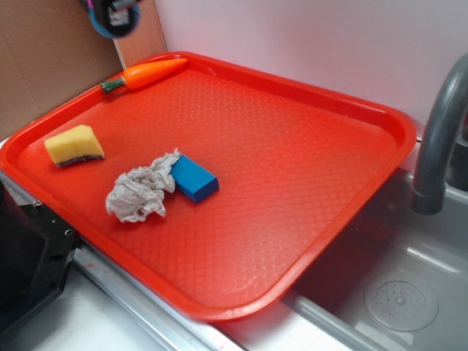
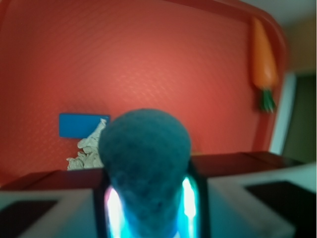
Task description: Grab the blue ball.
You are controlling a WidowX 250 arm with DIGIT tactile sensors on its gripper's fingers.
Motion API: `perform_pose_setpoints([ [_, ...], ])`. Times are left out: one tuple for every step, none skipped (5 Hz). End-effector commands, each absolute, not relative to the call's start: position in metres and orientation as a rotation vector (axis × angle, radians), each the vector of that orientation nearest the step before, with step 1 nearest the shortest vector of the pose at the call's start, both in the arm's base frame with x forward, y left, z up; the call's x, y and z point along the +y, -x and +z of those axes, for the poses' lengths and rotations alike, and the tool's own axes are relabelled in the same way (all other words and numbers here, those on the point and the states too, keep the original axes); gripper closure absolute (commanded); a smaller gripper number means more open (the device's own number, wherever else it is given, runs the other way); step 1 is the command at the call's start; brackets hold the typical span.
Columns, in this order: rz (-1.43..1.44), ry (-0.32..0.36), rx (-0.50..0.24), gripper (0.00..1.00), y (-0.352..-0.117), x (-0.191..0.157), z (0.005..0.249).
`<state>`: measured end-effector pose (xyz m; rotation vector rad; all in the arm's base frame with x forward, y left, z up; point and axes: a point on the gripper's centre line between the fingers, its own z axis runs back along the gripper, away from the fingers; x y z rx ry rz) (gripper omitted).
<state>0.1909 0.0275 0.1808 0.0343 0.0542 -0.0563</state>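
Observation:
The blue ball (image 2: 144,153) fills the middle of the wrist view, squeezed between the two jaws, its bumpy surface dark and blurred. My gripper (image 2: 148,191) is shut on it. In the exterior view the gripper (image 1: 115,10) hangs high at the top left, above the tray's far corner, and a blue curve of the ball (image 1: 108,31) shows under it. The ball is well off the red tray (image 1: 292,161).
On the tray lie a flat blue block (image 1: 194,178), a crumpled grey-white cloth (image 1: 139,192), a yellow sponge (image 1: 74,145) and a toy carrot (image 1: 146,74) at the far rim. A sink with a grey faucet (image 1: 439,139) is to the right. A cardboard wall (image 1: 44,51) stands behind.

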Motion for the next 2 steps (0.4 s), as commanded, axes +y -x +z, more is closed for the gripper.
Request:
perform_pose_setpoints([
  [-0.043,-0.068,-0.039,1.0,-0.1857,-0.0081,0.2113],
  [-0.033,-0.063,-0.002,1.0,-0.1885,-0.0101,0.2049],
])
